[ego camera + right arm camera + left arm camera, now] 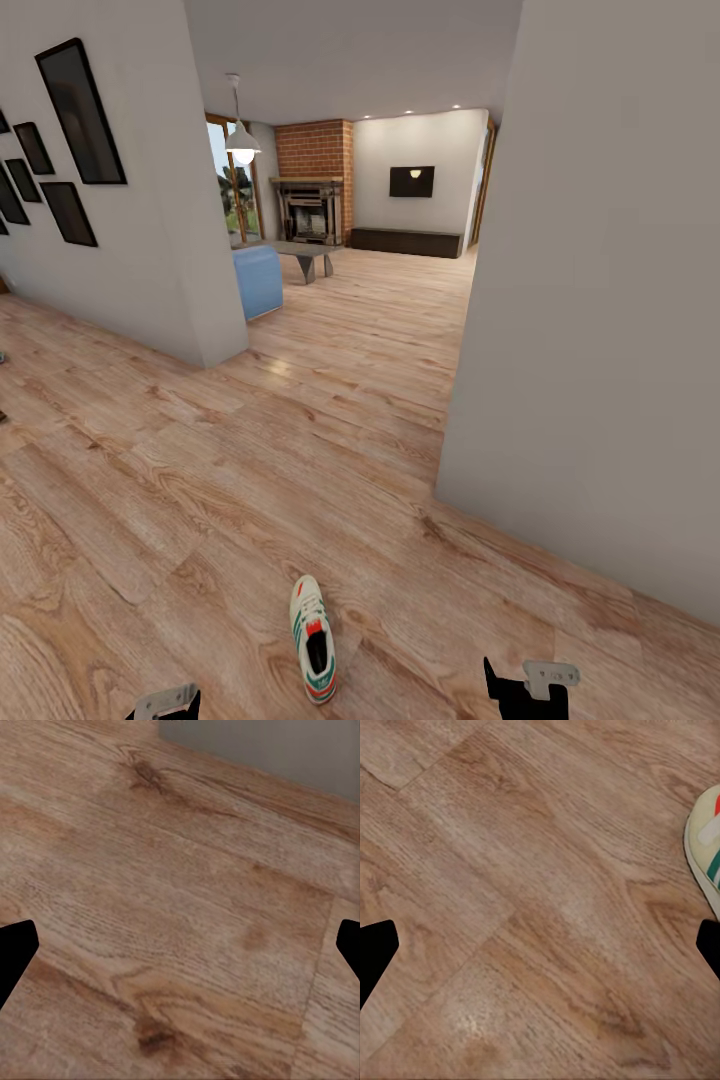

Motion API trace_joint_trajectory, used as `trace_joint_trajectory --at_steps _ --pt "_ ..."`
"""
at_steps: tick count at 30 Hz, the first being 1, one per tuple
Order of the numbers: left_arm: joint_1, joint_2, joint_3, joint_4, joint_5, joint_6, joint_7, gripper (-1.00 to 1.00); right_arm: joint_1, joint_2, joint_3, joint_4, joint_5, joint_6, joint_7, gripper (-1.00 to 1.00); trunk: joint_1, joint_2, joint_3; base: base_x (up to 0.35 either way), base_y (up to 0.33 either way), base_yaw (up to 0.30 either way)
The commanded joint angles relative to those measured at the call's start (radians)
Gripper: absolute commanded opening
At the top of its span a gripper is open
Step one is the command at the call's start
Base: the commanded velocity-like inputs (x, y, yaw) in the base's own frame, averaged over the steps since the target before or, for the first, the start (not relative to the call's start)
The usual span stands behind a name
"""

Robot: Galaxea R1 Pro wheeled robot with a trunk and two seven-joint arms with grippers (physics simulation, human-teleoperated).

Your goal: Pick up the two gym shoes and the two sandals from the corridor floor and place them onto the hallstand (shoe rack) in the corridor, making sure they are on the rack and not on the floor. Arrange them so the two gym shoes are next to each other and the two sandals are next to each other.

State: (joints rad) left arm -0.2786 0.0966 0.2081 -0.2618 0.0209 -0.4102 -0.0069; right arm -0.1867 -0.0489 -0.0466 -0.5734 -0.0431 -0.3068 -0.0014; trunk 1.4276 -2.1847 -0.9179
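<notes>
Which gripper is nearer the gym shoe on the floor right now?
Left, narrowly. The gym shoe lies on the corridor floor between both; the left gripper is on its left, the right gripper farther off on its right. The left wrist view catches the shoe's edge.

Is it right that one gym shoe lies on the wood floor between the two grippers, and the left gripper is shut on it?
Not quite. The gym shoe does lie on the wood floor between the two grippers, but the left gripper is open and empty. In the left wrist view its fingertips stand wide apart over bare planks, with the shoe off to one side.
</notes>
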Motion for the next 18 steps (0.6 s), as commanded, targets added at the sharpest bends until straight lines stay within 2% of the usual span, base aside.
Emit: trace_joint_trajectory --at_steps 1,8,18 --pt "-0.001 0.0 0.001 0.001 0.002 -0.003 -0.001 1.0 0.0 0.0 0.001 0.0 -0.004 -0.003 0.0 1.0 0.0 0.0 -0.001 0.059 -0.015 0.0" --pt "-0.001 0.0 0.001 0.001 0.002 -0.004 -0.001 1.0 0.0 0.001 0.001 0.001 -0.004 -0.003 0.0 1.0 0.0 0.0 -0.001 0.137 -0.087 0.0" --pt "-0.001 0.0 0.001 0.001 0.002 -0.003 0.0 1.0 0.0 0.001 0.001 0.003 -0.004 -0.003 0.0 1.0 0.0 0.0 -0.001 0.236 -0.13 0.052"
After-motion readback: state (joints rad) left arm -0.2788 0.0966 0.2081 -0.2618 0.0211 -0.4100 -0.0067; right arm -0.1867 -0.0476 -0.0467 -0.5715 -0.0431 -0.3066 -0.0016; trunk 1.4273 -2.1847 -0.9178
